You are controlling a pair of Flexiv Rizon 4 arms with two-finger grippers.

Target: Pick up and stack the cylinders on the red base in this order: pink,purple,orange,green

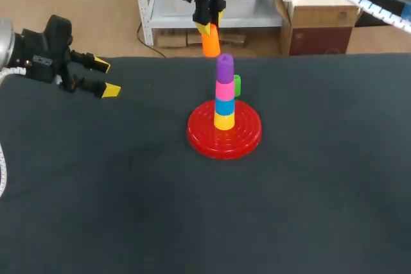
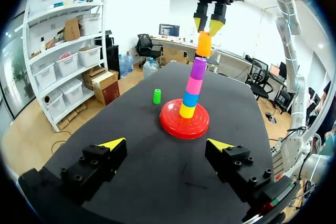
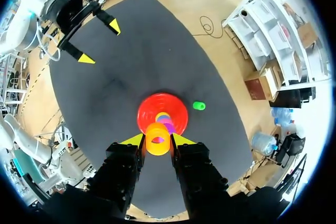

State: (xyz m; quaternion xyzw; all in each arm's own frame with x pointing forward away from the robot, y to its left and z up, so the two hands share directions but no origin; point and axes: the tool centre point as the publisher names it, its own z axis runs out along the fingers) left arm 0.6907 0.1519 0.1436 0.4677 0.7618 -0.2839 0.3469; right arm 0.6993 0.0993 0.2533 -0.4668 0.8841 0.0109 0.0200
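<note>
- Right gripper [image 1: 209, 28] pinches orange cylinder [image 1: 210, 44] above purple cylinder [image 1: 225, 67], topmost on red base [image 1: 205, 139].
- Green cylinder [image 1: 237, 85] just beside red base.
- Left gripper [image 1: 103, 76] spread, well apart from red base.

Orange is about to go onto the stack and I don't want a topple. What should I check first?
1. Grip: right gripper shut on orange cylinder: ok.
2. Order: purple cylinder topmost, above pink cylinder: ok.
3. Orange centred over purple: cannot tell.
4. The stack upright on red base: ok.
5. Open left gripper clear of base: ok.
6. Spare green cylinder on table, apart from base: ok.
</note>
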